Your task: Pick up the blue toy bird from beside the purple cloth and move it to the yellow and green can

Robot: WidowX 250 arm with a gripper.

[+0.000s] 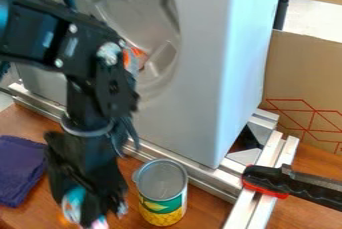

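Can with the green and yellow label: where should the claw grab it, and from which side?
Probably by the upper side wall, coming from above: the can stands upright, its wall is round, and the metal rail runs close behind.

"Where does the arm (50, 38) come in?"
"From the far left, running rightward, then bending steeply down at a joint (110, 55)."
"And the gripper (88, 209)?"
"Black like the arm, hanging at the near left, pointing down."
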